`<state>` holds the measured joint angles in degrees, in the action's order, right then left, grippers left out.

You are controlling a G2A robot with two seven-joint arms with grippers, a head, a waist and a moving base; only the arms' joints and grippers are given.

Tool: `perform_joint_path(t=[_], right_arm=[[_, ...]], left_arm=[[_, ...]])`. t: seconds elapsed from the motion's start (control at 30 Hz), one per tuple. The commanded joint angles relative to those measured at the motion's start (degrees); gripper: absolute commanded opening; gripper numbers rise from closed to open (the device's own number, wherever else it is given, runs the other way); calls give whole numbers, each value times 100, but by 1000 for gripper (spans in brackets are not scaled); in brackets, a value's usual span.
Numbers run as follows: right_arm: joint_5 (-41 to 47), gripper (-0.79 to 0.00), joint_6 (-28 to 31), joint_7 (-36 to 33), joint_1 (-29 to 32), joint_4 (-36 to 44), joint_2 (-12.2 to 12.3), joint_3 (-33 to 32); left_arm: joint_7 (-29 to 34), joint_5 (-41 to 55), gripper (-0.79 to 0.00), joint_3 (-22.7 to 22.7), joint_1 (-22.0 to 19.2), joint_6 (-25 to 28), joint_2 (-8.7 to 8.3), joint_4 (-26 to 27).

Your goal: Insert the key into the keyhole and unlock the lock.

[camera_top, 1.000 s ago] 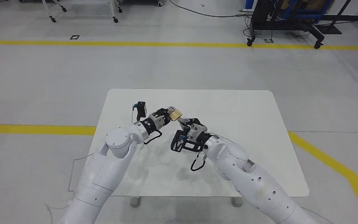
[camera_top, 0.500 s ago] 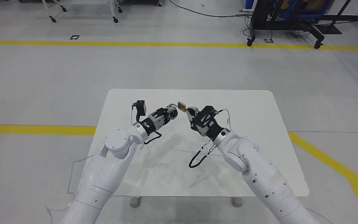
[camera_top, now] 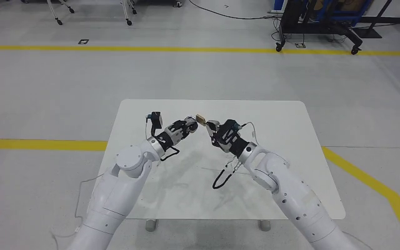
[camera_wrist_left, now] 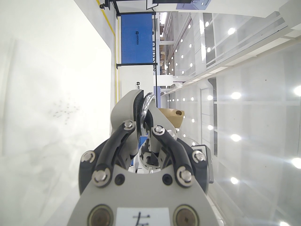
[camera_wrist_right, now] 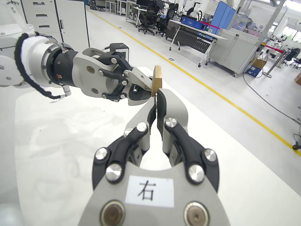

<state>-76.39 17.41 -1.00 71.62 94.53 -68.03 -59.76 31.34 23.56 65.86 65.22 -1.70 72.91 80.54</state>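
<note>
You have the lock (camera_wrist_left: 172, 118) pinched by its shackle in the left hand (camera_wrist_left: 143, 109), aloft over the tabletop (camera_top: 275, 131). The right hand (camera_wrist_right: 157, 95) is clamped on the key (camera_wrist_right: 155, 99), whose tip is in the brass body. Seating looks finished, and the turn is already made.

Robotics lab on an open, factory-style floor.
Around my counter (camera_top: 287, 119) I see yellow floor lines (camera_top: 187, 48), office chairs (camera_wrist_right: 147, 21) at benches, a drawer cabinet (camera_wrist_right: 40, 17), other robot arms (camera_wrist_right: 195, 5) and a glazed aluminium-frame cell (camera_wrist_right: 249, 24).
</note>
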Motion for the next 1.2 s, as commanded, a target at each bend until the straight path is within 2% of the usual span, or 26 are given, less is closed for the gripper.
perform_joint_path(t=[0.0, 0.1, 0.2, 0.23, 0.3, 0.33, 0.37, 0.53, 0.63, 0.73, 0.87, 0.9, 1.0, 1.1, 1.17], right_arm=[[-118, -256, -39, 5, 39, 48, -1, 15], [-263, -268, -74, 40, 75, 106, 1, -1], [-448, -237, -92, 114, 123, 177, 11, -36], [-513, -212, -113, 123, 143, 204, 15, -52], [-523, -108, -111, 188, 198, 273, 23, -110], [-533, -31, -113, 228, 224, 313, 32, -169], [-514, 0, -112, 271, 268, 356, 43, -246], [-3, 0, -148, 529, 691, 706, 150, -1122], [224, 0, -330, 381, 1136, 1042, 232, -1853], [224, 0, -330, 381, 1136, 1042, 232, -1853], [224, 0, -330, 381, 1136, 1042, 232, -1853], [224, 0, -330, 381, 1136, 1042, 232, -1853], [224, 0, -330, 381, 1136, 1042, 232, -1853], [224, 0, -330, 381, 1136, 1042, 232, -1853], [224, 0, -330, 381, 1136, 1042, 232, -1853]], left_arm=[[2, 46, -785, 18, 6, 10, 2, -5], [8, 109, -785, 52, 9, 28, 4, -15], [19, 183, -785, 86, 14, 44, 5, -21], [29, 213, -785, 92, 16, 37, 7, -26], [38, 217, -785, 96, 13, 33, 8, -30], [38, 216, -785, 94, 13, 34, 9, -33], [38, 210, -785, 84, 13, 38, 11, -31], [92, -68, -785, -100, 3, 60, 26, -5], [109, -433, -785, -377, -84, -104, 54, -58], [39, -960, -785, -738, -251, -355, 98, -94], [-162, -1422, -785, -1255, -543, -1283, 204, -205], [-211, -1459, -785, -1390, -648, -1658, 245, -267], [-276, -1552, -785, -1759, -909, -2243, 365, -509], [-363, -1507, -785, -2031, -1134, -2686, 493, -803], [-471, -1313, -785, -2101, -1228, -2748, 578, -922]])
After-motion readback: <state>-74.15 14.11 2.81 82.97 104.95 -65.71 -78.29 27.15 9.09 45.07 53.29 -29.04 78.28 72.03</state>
